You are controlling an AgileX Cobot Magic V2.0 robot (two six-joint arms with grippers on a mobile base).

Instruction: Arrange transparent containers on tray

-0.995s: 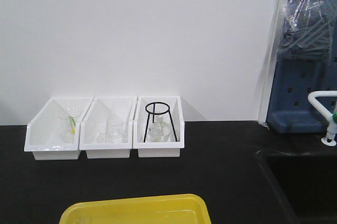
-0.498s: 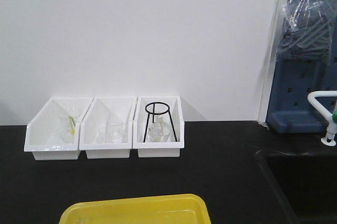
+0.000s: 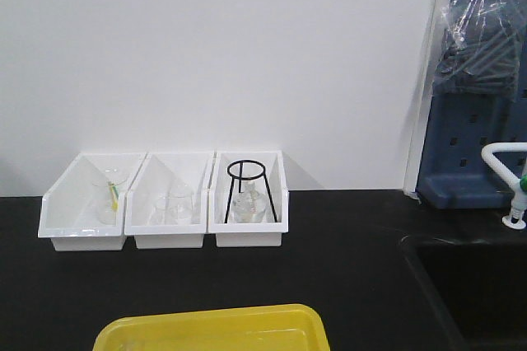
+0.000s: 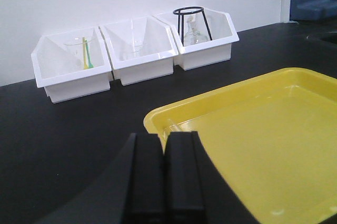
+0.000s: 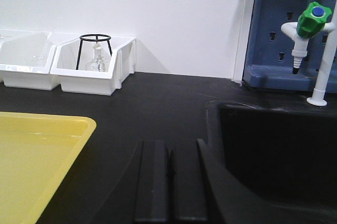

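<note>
Glossy plastic tray [image 4: 274, 129] (matt worktop [image 3: 346, 269]).

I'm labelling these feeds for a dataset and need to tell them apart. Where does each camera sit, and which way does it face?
Front view: set back from the counter, facing the wall; shows three white bins and the near yellow tray; no robot parts.
Left wrist view: low behind the left end effector, shut, facing tray and bins.
Right wrist view: low behind the right end effector, shut, facing the sink and faucet.
All three share the bin with the black wire stand.
</note>
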